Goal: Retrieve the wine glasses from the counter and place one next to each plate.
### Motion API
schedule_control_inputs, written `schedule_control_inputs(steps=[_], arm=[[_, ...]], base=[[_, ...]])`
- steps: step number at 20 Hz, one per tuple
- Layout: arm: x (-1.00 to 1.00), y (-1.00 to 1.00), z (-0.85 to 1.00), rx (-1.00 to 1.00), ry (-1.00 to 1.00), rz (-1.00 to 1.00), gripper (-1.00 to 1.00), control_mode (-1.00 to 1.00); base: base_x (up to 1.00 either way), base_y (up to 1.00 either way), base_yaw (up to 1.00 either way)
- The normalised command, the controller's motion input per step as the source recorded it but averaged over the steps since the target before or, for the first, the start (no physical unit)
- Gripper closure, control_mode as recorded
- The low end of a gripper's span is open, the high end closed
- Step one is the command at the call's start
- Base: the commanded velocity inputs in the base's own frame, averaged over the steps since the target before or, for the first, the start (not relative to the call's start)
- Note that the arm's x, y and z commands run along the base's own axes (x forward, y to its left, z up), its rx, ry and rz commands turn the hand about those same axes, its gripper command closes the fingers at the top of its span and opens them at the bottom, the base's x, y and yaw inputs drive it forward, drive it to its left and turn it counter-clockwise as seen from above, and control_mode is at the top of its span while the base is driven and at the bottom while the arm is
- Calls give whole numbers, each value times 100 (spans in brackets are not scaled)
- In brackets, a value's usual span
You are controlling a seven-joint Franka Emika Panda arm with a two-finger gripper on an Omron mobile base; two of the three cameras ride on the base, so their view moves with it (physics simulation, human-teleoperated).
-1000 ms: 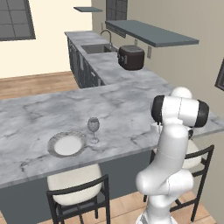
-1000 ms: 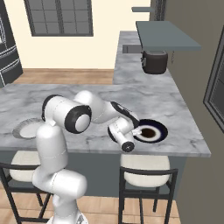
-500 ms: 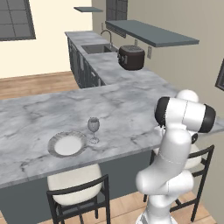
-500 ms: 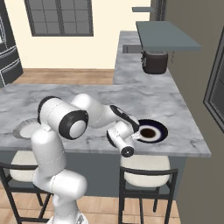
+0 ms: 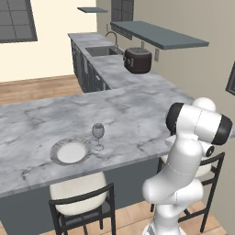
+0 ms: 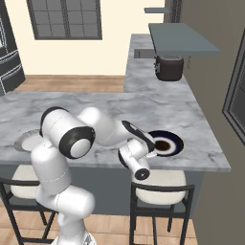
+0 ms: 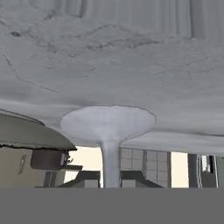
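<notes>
— Marble is running the whole length of the island (image 5: pixel 137 114), with stools tucked under its near edge. Where are the glasses sitting?

— One wine glass (image 5: pixel 97 136) is standing upright just beside the pale plate (image 5: pixel 70 152), stem vertical, foot flat on the marble. The second glass (image 7: pixel 108 127) is showing in the hand view, which is rolled over: its round foot is lying against the marble and its stem is running down the picture, between the fingers.

— And the dark plate?

— The dark plate (image 6: pixel 164 142) is lying flat on the island near the right end, dark centre bare. The pale plate is carrying nothing either.

— What is the gripper doing?

— The gripper (image 6: pixel 143 143) is hanging low just left of the dark plate, with its jaws drawn in narrow. The stem is lining up between them, but I cannot tell whether they are actually gripping it.

— Anything on the far counter (image 5: pixel 114 69)?

— A dark toaster oven (image 5: pixel 137 60) is sitting there, beside the sink (image 5: pixel 102 51).
</notes>
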Motion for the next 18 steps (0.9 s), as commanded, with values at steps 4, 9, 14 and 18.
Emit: schedule_control_inputs(steps=[4, 9, 14, 18], arm=[[2, -2, -4, 0, 0, 0, -100, -100], [0, 0, -3, 0, -1, 0, -100, -100], [0, -11, 0, 0, -3, 0, -100, -100], [0, -16, 0, 0, -5, 0, -100, -100]], base=[[0, 0, 0], [0, 0, 0], [0, 0, 0], [0, 0, 0]])
